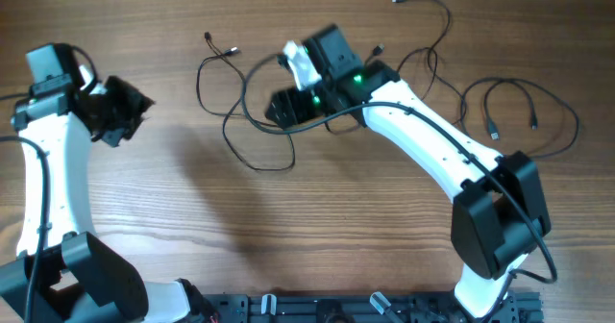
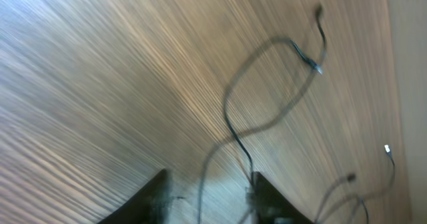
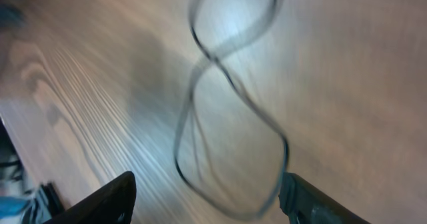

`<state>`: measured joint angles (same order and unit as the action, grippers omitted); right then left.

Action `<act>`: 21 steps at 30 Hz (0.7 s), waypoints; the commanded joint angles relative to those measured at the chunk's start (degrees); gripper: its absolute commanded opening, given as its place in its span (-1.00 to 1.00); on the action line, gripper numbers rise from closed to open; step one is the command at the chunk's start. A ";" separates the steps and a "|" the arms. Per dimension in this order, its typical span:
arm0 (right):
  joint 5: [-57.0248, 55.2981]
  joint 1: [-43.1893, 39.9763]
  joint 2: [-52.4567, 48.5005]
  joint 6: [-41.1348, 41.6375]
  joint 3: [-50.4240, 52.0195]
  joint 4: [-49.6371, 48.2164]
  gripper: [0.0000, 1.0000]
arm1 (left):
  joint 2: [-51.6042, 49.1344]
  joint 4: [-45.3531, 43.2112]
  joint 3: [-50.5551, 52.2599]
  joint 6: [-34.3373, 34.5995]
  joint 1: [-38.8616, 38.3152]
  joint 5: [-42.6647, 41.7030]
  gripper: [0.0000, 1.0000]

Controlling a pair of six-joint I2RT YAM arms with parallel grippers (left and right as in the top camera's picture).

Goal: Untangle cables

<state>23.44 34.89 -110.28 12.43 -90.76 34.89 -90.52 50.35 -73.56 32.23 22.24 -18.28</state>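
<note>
Well to the left of the right gripper (image 1: 286, 107), the left gripper (image 1: 123, 111) hangs over bare table (image 1: 317, 227) with its fingers apart and nothing between them that I can be sure of. From there it cannot pin anything, so I'd guess a pull would drag the whole bunch along instead of loosening it. The cables (image 1: 244, 102) lie in crossed loops directly beneath the right gripper and spilling to its left. It is spread wide above them and holds nothing. If it closes where two strands cross, it may tighten the tangle. Its arm covers the strands running to its right, so I can't tell whether they join the outer loops (image 1: 534, 121) farther right. Both wrist views are smeared, and the plugs barely show.
</note>
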 commanded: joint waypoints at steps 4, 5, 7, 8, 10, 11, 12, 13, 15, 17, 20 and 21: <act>-15.78 6.58 -2.82 -3.52 -2.47 -7.61 0.38 | -0.24 1.79 0.02 -0.02 1.99 2.49 1.00; -16.52 7.34 -3.61 -3.52 -2.47 -9.16 0.35 | -0.24 1.79 0.02 -0.02 1.99 2.49 1.00; -17.97 9.11 -6.73 -3.45 -2.47 -13.51 0.31 | -0.24 1.77 0.02 -0.02 1.99 2.49 1.00; -18.64 9.64 -7.89 -3.43 -2.47 -15.02 0.31 | -0.24 1.79 0.02 -0.02 1.99 2.49 1.00; -20.52 11.17 -11.21 -3.43 -2.47 -18.78 0.33 | -0.24 1.79 0.02 -0.02 1.99 2.49 1.00; -21.94 11.91 -13.07 -3.43 -2.47 -20.57 0.41 | -0.24 1.79 0.02 -0.02 1.99 2.51 1.00; -22.62 12.35 -14.34 -3.45 -2.47 -21.66 0.53 | -0.24 1.79 0.02 -0.02 1.99 2.49 1.00; -22.77 12.74 -15.91 -3.45 -2.47 -23.10 0.54 | -0.24 1.79 0.02 -0.02 1.99 2.49 1.00; -22.75 12.94 -19.06 -3.30 -2.47 -25.44 0.57 | -0.24 1.79 0.02 -0.02 1.99 2.49 1.00; -22.25 12.94 -22.29 -3.19 -2.45 -26.12 0.61 | -0.24 1.79 0.02 -0.02 1.99 2.49 1.00; -18.43 13.07 -25.86 -3.17 -2.45 -26.95 0.63 | -0.24 1.79 0.02 -0.02 1.99 2.51 1.00; -18.29 13.29 -26.77 -2.03 -2.45 -26.23 0.63 | -0.24 1.79 0.02 -0.02 1.99 2.51 1.00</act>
<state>2.55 47.88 -133.14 8.95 -92.62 8.03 -90.52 52.12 -73.56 32.29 24.27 -16.32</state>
